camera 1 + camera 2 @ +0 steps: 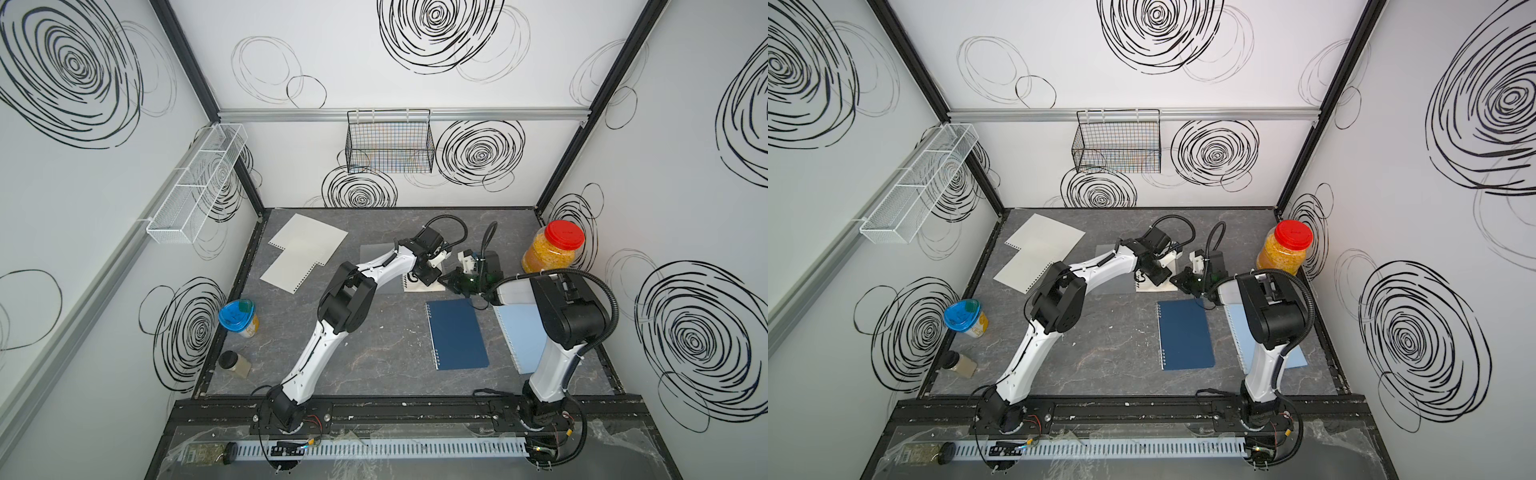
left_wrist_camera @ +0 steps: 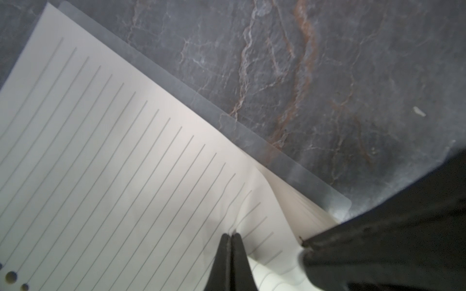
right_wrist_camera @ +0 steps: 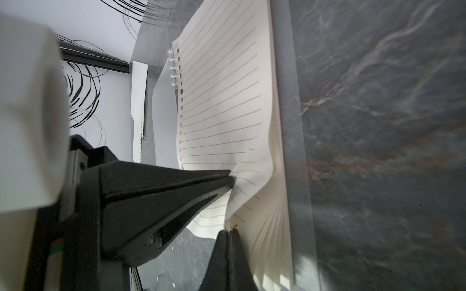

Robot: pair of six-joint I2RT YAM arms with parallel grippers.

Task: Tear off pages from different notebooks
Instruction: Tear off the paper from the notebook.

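- I can read no text, brand or number in any view;
- tub (image 1: pixel 239 318) label: too small for me to make out;
- page (image 2: pixel 126 176): ruled lines only.

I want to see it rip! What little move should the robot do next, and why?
Probably open the left fingers to let go of the top page, while the right fingers keep hold of it. The left fingers and right fingers are both shut on it, and only a few rings hold its punched edge.
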